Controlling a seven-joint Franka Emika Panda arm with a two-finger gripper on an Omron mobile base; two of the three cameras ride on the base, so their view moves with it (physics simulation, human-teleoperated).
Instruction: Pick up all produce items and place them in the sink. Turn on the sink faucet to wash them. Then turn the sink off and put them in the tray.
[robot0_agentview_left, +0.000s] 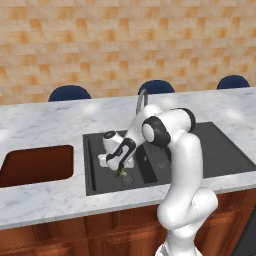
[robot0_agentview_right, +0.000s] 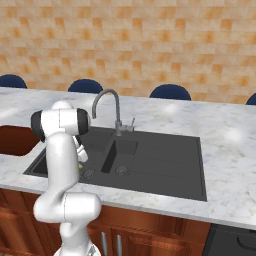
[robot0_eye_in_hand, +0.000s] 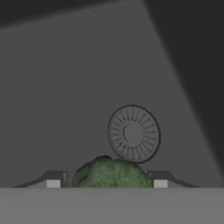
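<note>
In the left base view, the gripper (robot0_agentview_left: 119, 167) was down in the sink (robot0_agentview_left: 95, 165) at the centre of the frame, with the broccoli (robot0_agentview_left: 120, 173) at its fingertips just above the basin floor, near a drain. The tray (robot0_agentview_left: 35, 165) sat sunk in the marble counter (robot0_agentview_left: 60, 117) at the left edge; judging by this, the produce stood either at its drop-off for washing or at its pick-up for the tray.

In the right base view, the sink faucet (robot0_agentview_right: 106, 107) rose above the centre, with no water visible. Blue chair backs (robot0_agentview_right: 170, 92) lined an orange tiled wall (robot0_agentview_right: 150, 40).

In the hand view, the fingers flanked the green lump at the bottom, apparently clasping it; the round drain (robot0_eye_in_hand: 133, 133) lay just beyond.
</note>
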